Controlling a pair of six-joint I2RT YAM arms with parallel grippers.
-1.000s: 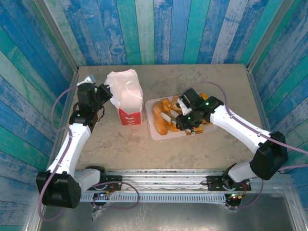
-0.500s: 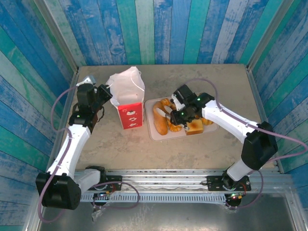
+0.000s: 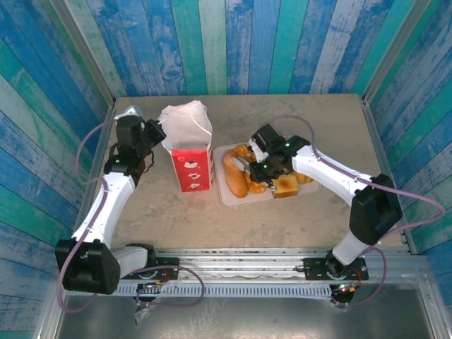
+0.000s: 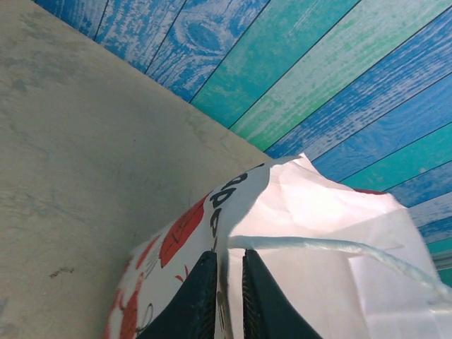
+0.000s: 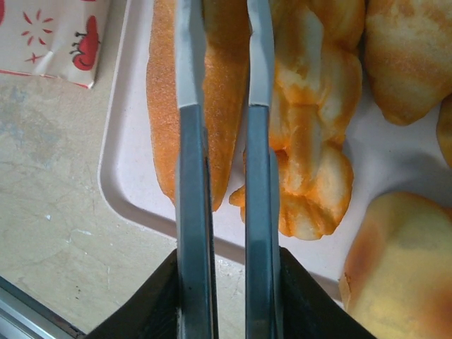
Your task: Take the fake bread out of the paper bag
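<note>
The red paper bag [image 3: 191, 166] stands upright left of centre, its white mouth crumpled. My left gripper [image 3: 159, 134] is at the bag's upper left rim. In the left wrist view its dark fingers [image 4: 205, 296] close round the paper bag's [image 4: 318, 233] wall just under a white handle [image 4: 339, 247]. Fake bread lies on the pale tray [image 3: 226, 200]: an oval loaf [image 3: 234, 180], toast [image 3: 286, 185] and braided pieces. My right gripper [image 3: 248, 168] hovers over the loaf [image 5: 164, 106] beside a braided stick [image 5: 314, 141]. Its jaws [image 5: 224, 42] stand a narrow slot apart, holding nothing.
Striped blue and green plank walls close in the table on three sides. The tray's rim [image 5: 131, 176] lies close to the bag's base. A round bun [image 5: 409, 49] and the toast [image 5: 402, 268] crowd the tray's right part. Bare table runs along the near edge.
My right gripper has moved slightly left over the tray, and its jaws have narrowed. The bag has swung more upright as the left arm shifted slightly.
</note>
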